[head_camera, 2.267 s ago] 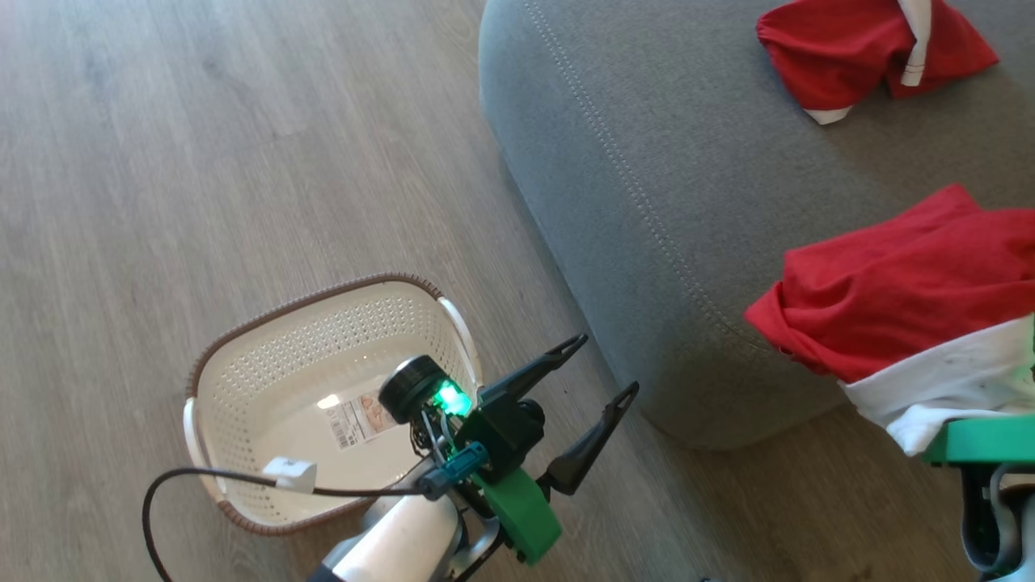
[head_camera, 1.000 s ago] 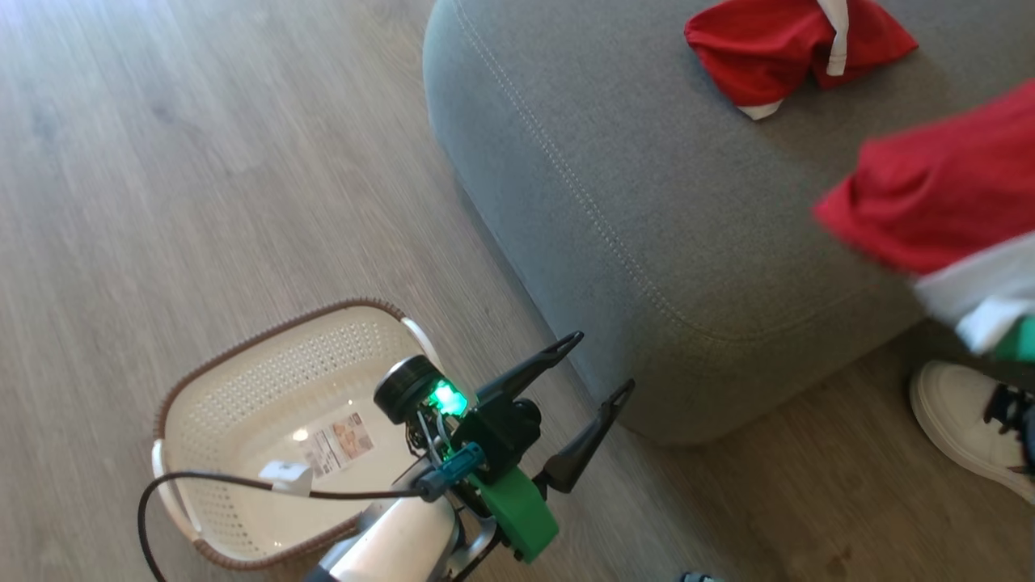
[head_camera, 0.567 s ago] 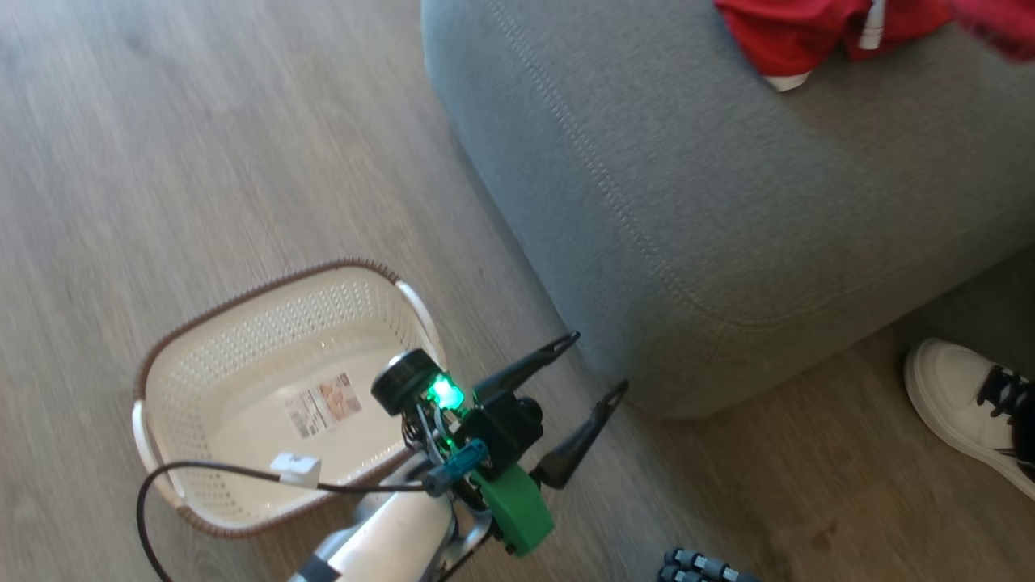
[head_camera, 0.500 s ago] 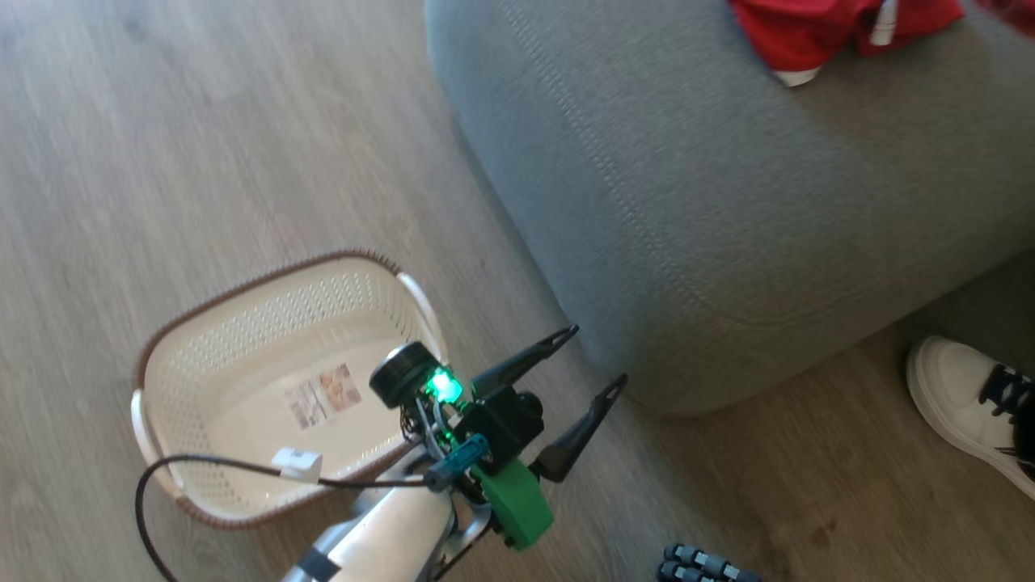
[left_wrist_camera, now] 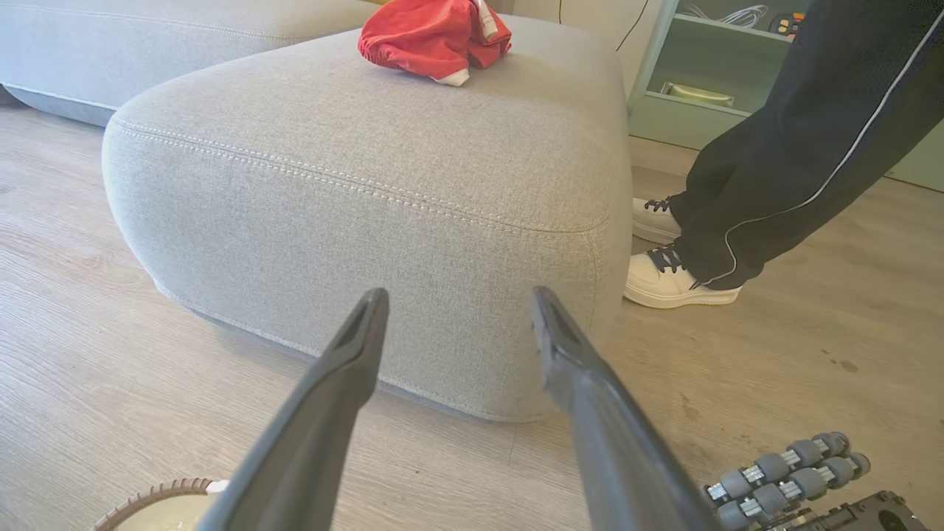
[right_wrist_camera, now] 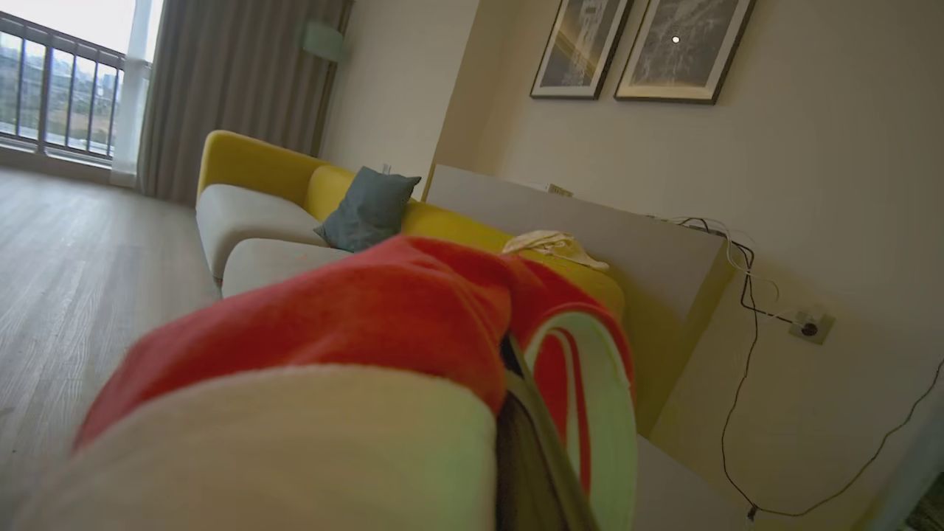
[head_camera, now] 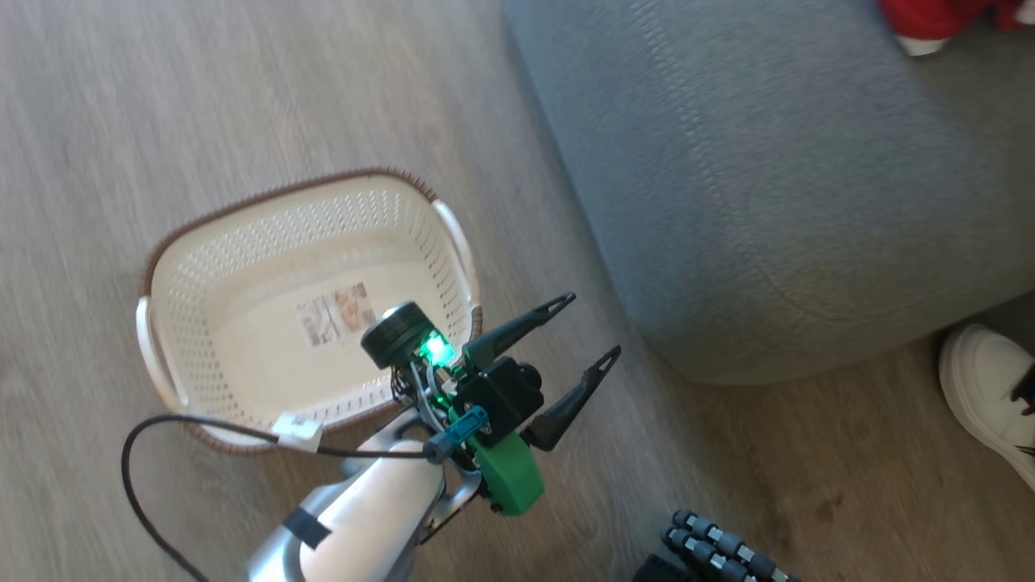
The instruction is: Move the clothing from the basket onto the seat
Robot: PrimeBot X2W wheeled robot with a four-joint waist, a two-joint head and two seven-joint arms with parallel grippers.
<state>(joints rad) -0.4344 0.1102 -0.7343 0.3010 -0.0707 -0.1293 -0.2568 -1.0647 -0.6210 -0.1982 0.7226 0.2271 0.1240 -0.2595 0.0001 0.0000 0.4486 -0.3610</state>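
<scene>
**Desk:** Where is the clothing?

**Photographer:** One red garment (left_wrist_camera: pixel 431 37) with white trim lies bunched on top of the grey seat (left_wrist_camera: pixel 369 184), at the upper centre of the left wrist view. The head view catches a sliver of it in the upper right corner. The other red garment (right_wrist_camera: pixel 332 317) has a broad white band and fills the lower half of the right wrist view. It is draped over the right gripper (right_wrist_camera: pixel 512 369), whose fingers are pinched together on the fabric, with one dark finger showing beneath it.

**Desk:** And the basket?

**Photographer:** The cream basket (head_camera: pixel 242 267) stands upright on the wood floor (head_camera: pixel 202 81), centre left in the head view. Its brown rim is up and its label (head_camera: pixel 335 311) shows on the bare bottom.

**Desk:** The other arm?

**Photographer:** The left gripper (head_camera: pixel 590 326) hangs at lower centre, over the floor between basket and seat. Its fingers are spread wide apart, and the seat's stitched front face is framed between them in the left wrist view. A black cable (head_camera: pixel 137 453) loops from the pale forearm at lower left.

**Desk:** Anything around the edges?

**Photographer:** A person's white shoe (head_camera: pixel 982 396) is at the right edge of the head view, near the seat's corner. Dark trousers (left_wrist_camera: pixel 796 147) with a pale stripe stand above it in the left wrist view. Grey ribbed rollers (head_camera: pixel 720 550) sit at bottom right. Behind the held garment are a yellow sofa (right_wrist_camera: pixel 251 162) with a grey cushion (right_wrist_camera: pixel 369 206) and two framed pictures (right_wrist_camera: pixel 641 44) on the wall.
</scene>
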